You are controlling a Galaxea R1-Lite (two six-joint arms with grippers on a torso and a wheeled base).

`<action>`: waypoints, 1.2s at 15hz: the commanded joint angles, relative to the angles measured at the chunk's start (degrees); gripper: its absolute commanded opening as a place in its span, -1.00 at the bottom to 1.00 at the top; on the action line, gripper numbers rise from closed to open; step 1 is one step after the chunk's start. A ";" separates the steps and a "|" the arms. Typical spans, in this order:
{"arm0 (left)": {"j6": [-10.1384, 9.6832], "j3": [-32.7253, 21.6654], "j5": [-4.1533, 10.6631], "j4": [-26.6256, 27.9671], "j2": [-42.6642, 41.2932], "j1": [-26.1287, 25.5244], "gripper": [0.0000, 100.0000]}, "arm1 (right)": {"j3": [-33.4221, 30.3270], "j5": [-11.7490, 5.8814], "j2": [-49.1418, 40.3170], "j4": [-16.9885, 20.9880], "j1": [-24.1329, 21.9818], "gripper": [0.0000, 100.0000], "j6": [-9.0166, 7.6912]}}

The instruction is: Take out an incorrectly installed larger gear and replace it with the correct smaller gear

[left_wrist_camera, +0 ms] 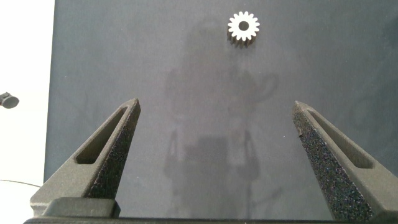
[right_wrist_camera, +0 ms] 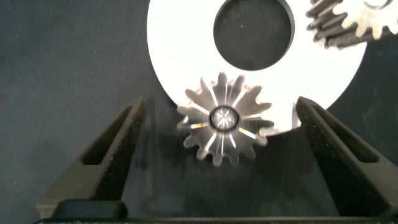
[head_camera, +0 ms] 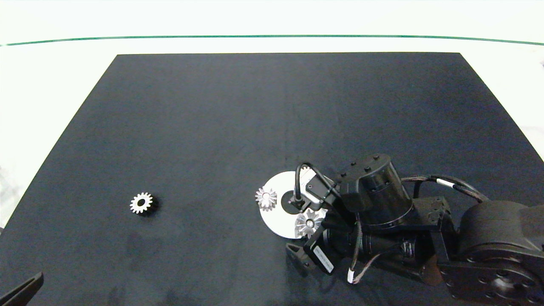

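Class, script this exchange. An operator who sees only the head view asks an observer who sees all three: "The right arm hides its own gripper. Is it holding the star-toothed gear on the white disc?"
Observer: No. In the right wrist view the right gripper is open, with one finger on each side of the larger gear and a gap on both sides.
Operator: And the left gripper? I only see a dark tip in the near corner.
Observer: The left wrist view shows the left gripper open and empty over the bare mat. The smaller gear lies flat ahead of it.
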 commanded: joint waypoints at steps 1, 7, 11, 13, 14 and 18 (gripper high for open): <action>0.03 0.27 0.04 0.10 -0.24 -0.01 1.00 | -0.58 -0.17 0.20 0.06 0.12 0.85 -0.44; 0.03 0.35 -0.05 0.10 -0.32 -0.01 1.00 | -0.58 -0.87 0.29 0.06 0.12 0.61 -1.05; 0.03 0.35 -0.05 0.10 -0.32 -0.01 1.00 | -0.93 -1.05 0.29 0.06 0.12 0.43 -1.14; 0.03 0.35 -0.05 0.10 -0.32 -0.01 1.00 | -1.02 -1.05 0.46 -0.03 0.03 0.37 -1.14; 0.12 0.44 -0.05 0.10 -0.50 -0.01 1.00 | -1.02 -1.14 0.73 -0.03 0.12 0.31 -1.14; 0.03 0.79 -0.05 0.10 -0.68 -0.80 1.00 | -1.02 -1.75 1.52 -0.11 0.03 0.16 -1.14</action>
